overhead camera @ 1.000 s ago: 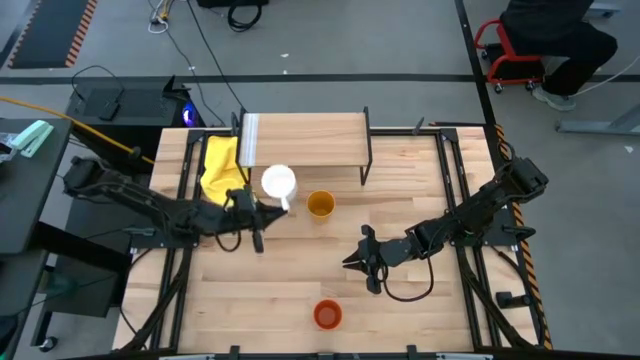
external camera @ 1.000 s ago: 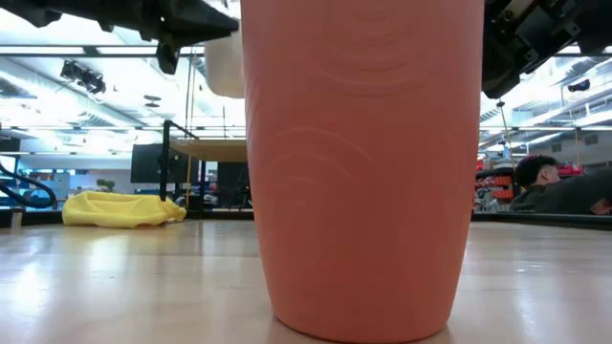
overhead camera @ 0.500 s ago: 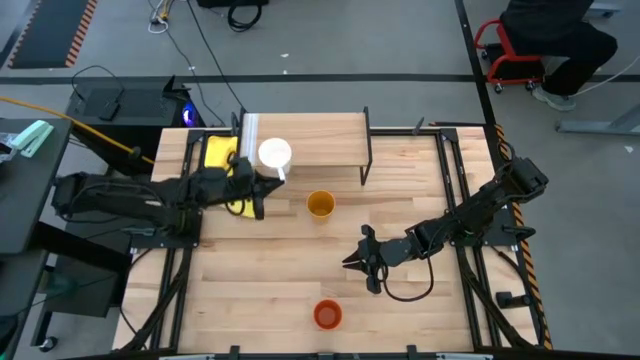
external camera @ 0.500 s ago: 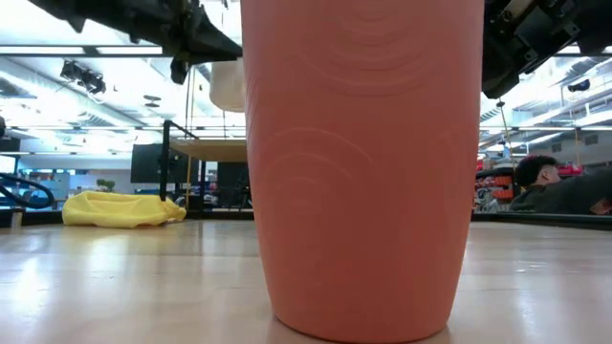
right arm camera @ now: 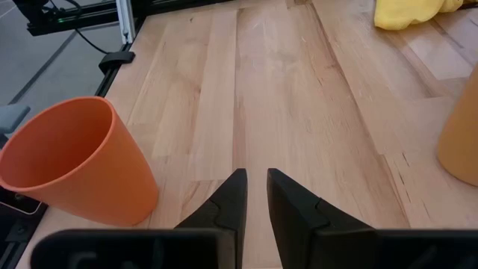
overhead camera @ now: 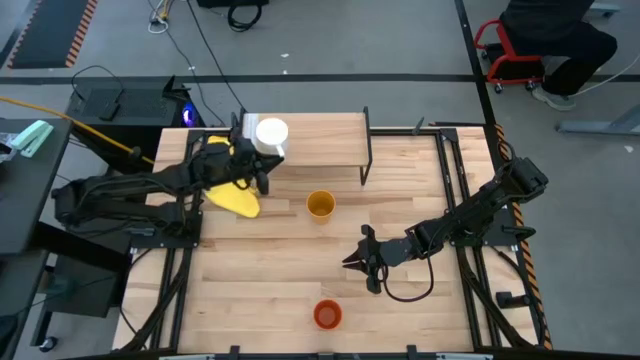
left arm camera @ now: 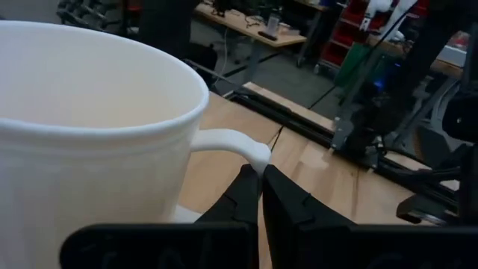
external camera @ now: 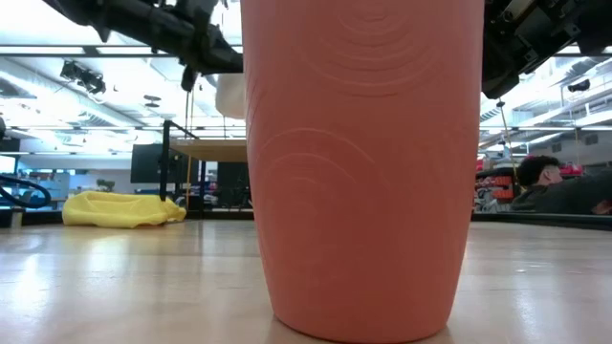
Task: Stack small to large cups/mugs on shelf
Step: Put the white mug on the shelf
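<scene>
A white mug (overhead camera: 272,132) hangs upright over the left end of the shelf (overhead camera: 320,140), with my left gripper (overhead camera: 266,162) shut on its handle. In the low view the mug (external camera: 229,96) shows above the shelf's plank (external camera: 215,148). The yellow-orange cup (overhead camera: 320,205) stands on the table in front of the shelf. The orange-red cup (overhead camera: 327,315) stands near the front edge. My right gripper (overhead camera: 352,262) hovers between the two cups, open with a narrow gap and nothing in it. My left gripper pinches the mug's handle (left arm camera: 250,149) at its outer curve between the tips of its two fingers (left arm camera: 243,190). The fingers come roughly level from the table's near left. The mug hangs upright, mouth up, lifted clear of the shelf.
A yellow cloth (overhead camera: 228,185) lies crumpled on the table left of the shelf, under my left arm. The shelf has thin black legs (overhead camera: 367,165). Bare tabletop (overhead camera: 270,270) spreads across the middle. A person (overhead camera: 550,40) sits beyond the far right corner.
My left gripper has swung toward the table's far edge and risen a little, carrying the white mug from in front of the shelf, beside the yellow-orange cup, to above the shelf's left end. The mug has stayed upright.
</scene>
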